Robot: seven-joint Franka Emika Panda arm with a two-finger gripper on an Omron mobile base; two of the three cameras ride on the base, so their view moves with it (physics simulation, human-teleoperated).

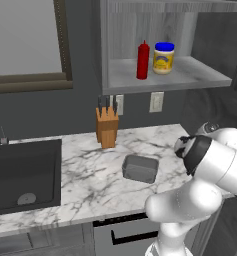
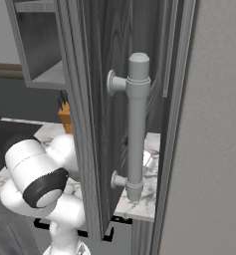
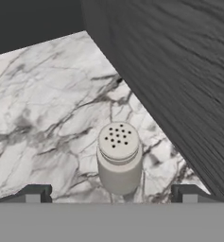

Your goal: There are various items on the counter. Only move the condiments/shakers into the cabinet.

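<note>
My gripper [image 3: 111,193] stood wide open, holding nothing, its fingertips [image 3: 34,193] either side of the small pale shaker [image 3: 119,157] standing upright on the counter [image 3: 42,108] beside a dark wood-grain panel [image 3: 179,80]. The left base view showed the red squeeze bottle [image 1: 143,60] and blue-lidded jar [image 1: 163,57] in the cabinet [image 1: 200,75], with the grey pan [image 1: 140,168] and knife block [image 1: 107,127] on the counter.

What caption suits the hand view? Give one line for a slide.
Open pincer poised around the upright pale shaker on the marble counter, beside a dark wood-grain panel.
</note>
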